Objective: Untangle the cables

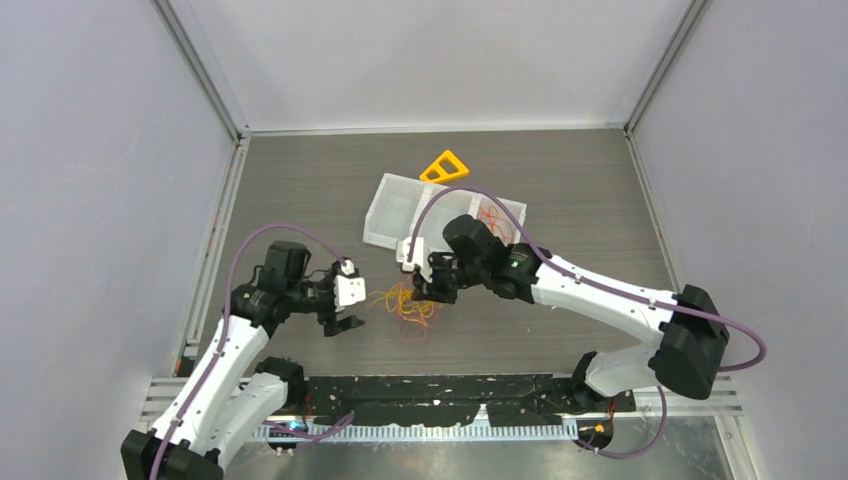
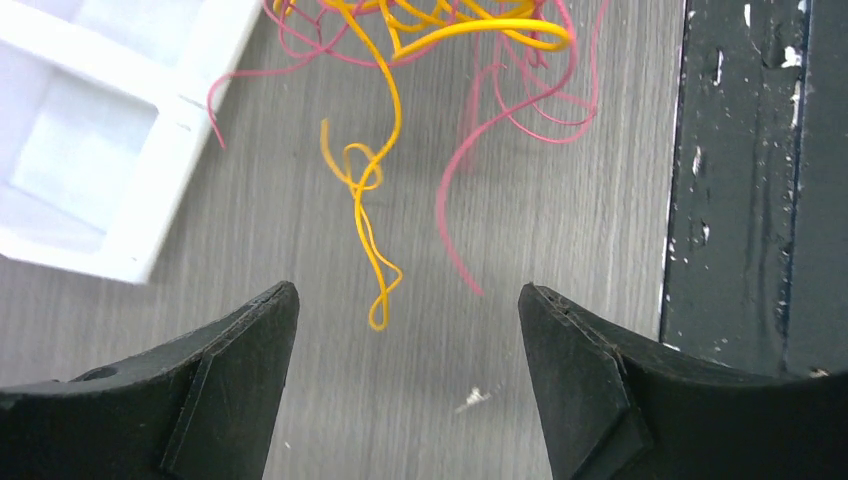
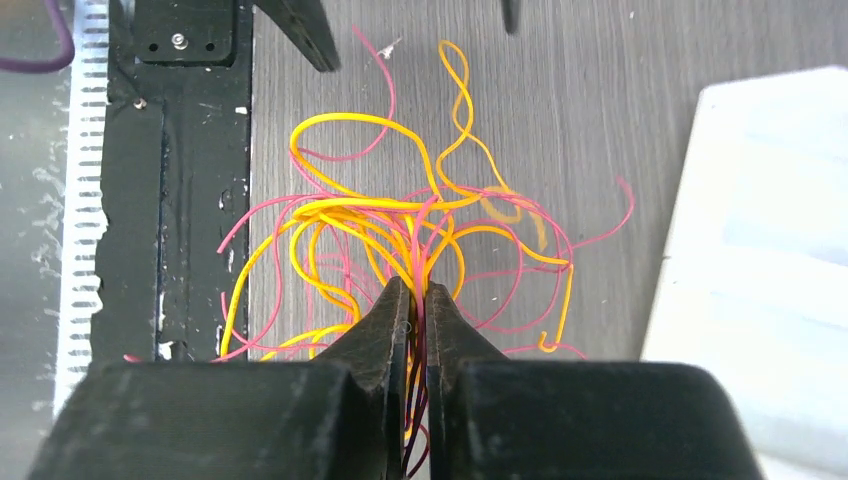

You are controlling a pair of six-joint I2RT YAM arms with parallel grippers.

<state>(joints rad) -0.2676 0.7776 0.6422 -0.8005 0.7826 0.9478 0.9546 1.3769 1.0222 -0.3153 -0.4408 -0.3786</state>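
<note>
A tangle of thin yellow and pink cables [image 1: 408,305] hangs above the grey wood-grain table between the arms. In the right wrist view the tangle [image 3: 400,225] fans out from my right gripper [image 3: 419,292], which is shut on a bundle of yellow and pink strands. In the top view the right gripper [image 1: 428,290] sits at the tangle's right edge. My left gripper [image 1: 345,312] is open and empty, left of the tangle. In the left wrist view its jaws [image 2: 408,300] stand wide apart, with a loose yellow cable end [image 2: 372,245] and a pink end [image 2: 455,215] hanging just ahead of them.
A clear plastic compartment box [image 1: 440,215] stands behind the tangle; its white corner shows in the left wrist view [image 2: 100,150]. An orange triangular piece [image 1: 445,167] lies behind the box. A black rail [image 1: 450,395] runs along the near table edge.
</note>
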